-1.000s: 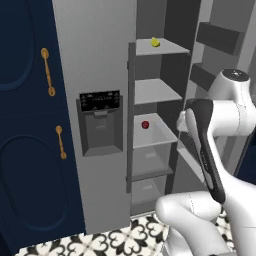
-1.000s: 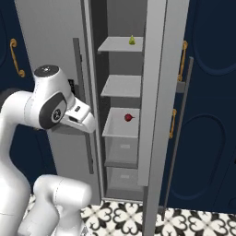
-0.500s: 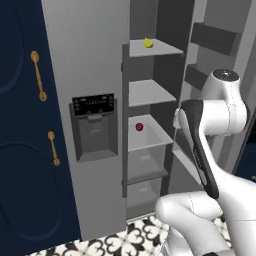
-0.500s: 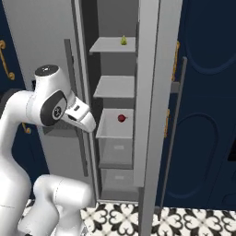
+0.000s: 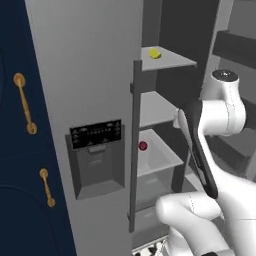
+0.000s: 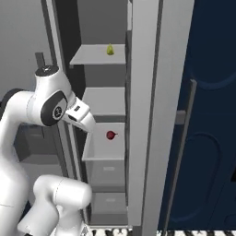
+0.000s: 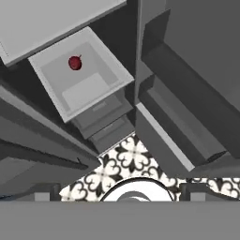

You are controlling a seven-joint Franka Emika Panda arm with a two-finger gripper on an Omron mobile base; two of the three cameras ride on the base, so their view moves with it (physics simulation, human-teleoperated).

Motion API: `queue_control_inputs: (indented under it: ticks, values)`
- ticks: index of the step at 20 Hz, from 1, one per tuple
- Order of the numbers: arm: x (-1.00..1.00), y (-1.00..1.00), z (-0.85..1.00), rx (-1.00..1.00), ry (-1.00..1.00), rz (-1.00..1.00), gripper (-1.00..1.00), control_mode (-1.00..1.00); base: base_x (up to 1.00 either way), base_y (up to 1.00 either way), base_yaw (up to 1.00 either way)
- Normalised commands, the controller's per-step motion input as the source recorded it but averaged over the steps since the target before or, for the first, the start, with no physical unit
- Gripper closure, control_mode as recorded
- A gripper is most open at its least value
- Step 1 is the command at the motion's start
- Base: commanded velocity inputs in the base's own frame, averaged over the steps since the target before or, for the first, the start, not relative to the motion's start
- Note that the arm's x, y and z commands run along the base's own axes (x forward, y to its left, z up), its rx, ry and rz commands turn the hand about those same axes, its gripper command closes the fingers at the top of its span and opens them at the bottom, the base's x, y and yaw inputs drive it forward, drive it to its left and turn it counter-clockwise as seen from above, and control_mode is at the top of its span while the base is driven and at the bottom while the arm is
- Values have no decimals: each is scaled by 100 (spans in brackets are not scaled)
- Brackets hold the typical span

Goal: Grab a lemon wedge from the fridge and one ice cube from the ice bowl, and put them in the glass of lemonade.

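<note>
The fridge (image 5: pixel 95 100) stands with its right-hand door swung open, presumably so the arm can reach the shelves inside. The lemon wedge (image 5: pixel 154 53) sits on the top shelf (image 6: pixel 92 57), at about 12 o'clock in the right base view and well above the arm's wrist, so the reach probably has to go up and in. One shelf and a bin lower, a small round red fruit (image 6: pixel 111 135) lies in a pale drawer-like bin (image 7: pixel 101 58), at about 11 o'clock in the hand view. The gripper is not holding anything; its jaws stand fully apart, ready for the wedge. The hand camera looks down past the bins to a black-and-white patterned tile floor (image 7: pixel 124 161). Navy cabinets (image 5: pixel 20 165) with gold handles (image 5: pixel 25 102) flank the fridge at 9 o'clock.
</note>
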Motion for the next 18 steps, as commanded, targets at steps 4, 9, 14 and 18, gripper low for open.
queue_control_inputs:
  ticks: [4, 9, 14, 18]
  values:
    - [0, 0, 0, 0, 0, 0, -100, 100, 67, -37, 2]
    - [0, 0, 0, 0, 0, 0, -100, 100, 29, -42, 5]
    - [0, 0, 0, 0, 0, 0, -100, 100, 53, 5, -1]
    - [0, 0, 0, 0, 0, 0, -100, 100, 13, 53, -7]
